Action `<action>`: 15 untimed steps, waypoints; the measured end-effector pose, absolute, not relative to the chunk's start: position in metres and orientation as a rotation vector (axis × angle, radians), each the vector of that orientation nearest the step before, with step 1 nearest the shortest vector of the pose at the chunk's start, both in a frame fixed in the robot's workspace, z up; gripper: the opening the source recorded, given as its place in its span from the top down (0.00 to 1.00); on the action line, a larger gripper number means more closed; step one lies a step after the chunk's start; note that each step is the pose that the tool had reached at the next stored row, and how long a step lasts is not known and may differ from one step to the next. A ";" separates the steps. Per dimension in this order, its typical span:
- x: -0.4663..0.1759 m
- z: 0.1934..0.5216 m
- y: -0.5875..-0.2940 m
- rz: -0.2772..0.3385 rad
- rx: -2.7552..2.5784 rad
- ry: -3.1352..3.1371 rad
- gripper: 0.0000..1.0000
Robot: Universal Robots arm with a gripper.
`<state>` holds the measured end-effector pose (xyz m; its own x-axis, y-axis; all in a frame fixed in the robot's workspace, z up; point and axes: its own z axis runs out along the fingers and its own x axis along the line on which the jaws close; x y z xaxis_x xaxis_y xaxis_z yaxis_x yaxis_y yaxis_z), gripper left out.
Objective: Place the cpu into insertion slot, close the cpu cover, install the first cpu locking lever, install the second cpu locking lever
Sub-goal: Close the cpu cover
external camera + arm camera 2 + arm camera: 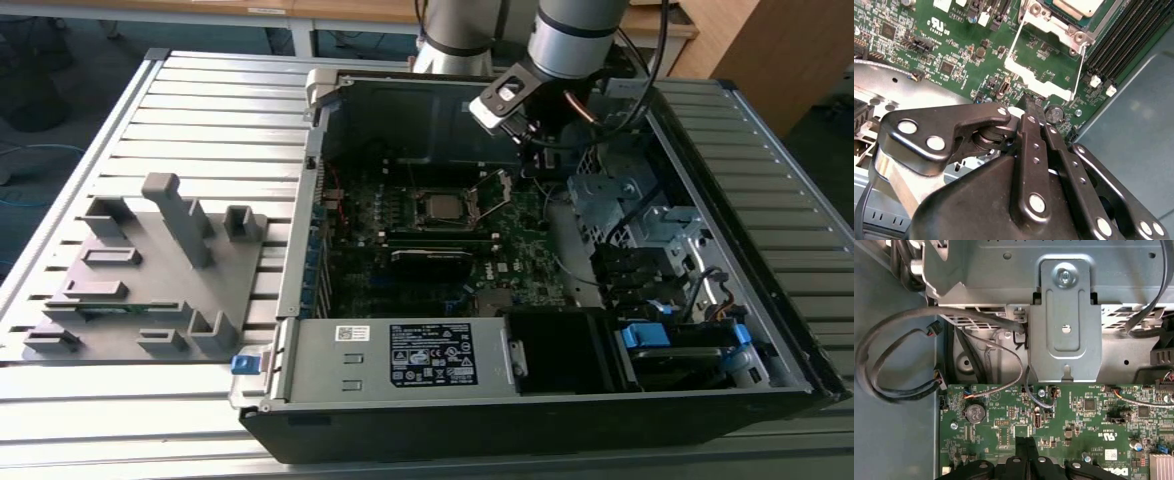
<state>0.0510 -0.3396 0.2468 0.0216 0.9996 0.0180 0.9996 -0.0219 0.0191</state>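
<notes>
Hovering with pincer fingertips pressed together on nothing, just beside the free edge of the cpu cover. Swung open toward the pincer, away from the insertion slot, with the cpu already seated beyond. Lying toward the exterior view's left of the pincer; showing the closed fingertip seam plainly in the first wrist view.

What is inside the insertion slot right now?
The cpu, silver face up, sits in the insertion slot; the cpu cover stands open. Contacts beneath are hidden.
</notes>
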 end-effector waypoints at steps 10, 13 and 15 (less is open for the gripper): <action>0.025 0.246 -0.340 0.047 2.242 2.194 0.90; 0.014 0.246 -0.340 0.050 2.242 2.193 0.90; 0.008 0.246 -0.340 0.051 2.241 2.193 0.90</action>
<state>0.0077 -0.3397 0.2457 0.0215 0.9996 0.0190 0.9994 -0.0220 0.0267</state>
